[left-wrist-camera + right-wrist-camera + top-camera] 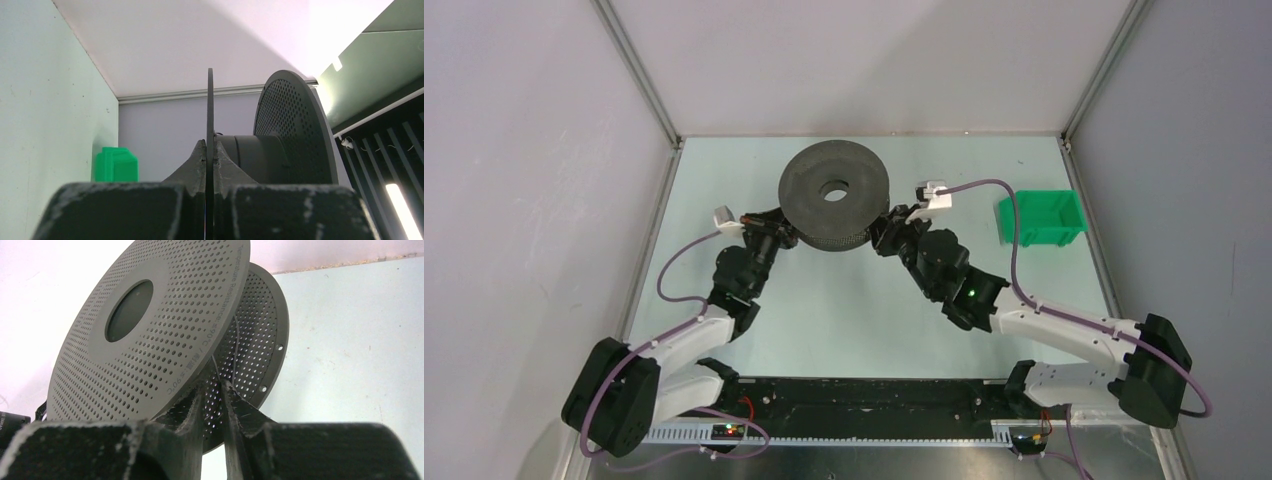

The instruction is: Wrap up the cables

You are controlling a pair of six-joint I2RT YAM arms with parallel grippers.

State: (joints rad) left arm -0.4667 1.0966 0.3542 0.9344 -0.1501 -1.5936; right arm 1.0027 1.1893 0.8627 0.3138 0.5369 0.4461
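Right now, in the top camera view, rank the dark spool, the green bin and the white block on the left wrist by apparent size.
1. dark spool, clearly largest.
2. green bin.
3. white block on the left wrist, smallest.
The spool may stand nearer the camera, yet the order seems safe.

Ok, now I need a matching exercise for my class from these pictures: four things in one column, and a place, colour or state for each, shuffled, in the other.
Things
1. spool
2. green bin
3. left gripper
4. right gripper

Descriptions
A. shut on the thin edge of a flange
B. fingers a little apart, next to a perforated flange
C. near the table's right edge
D. dark grey, with a round centre hole

Pairs: 1-D, 2-C, 3-A, 4-B
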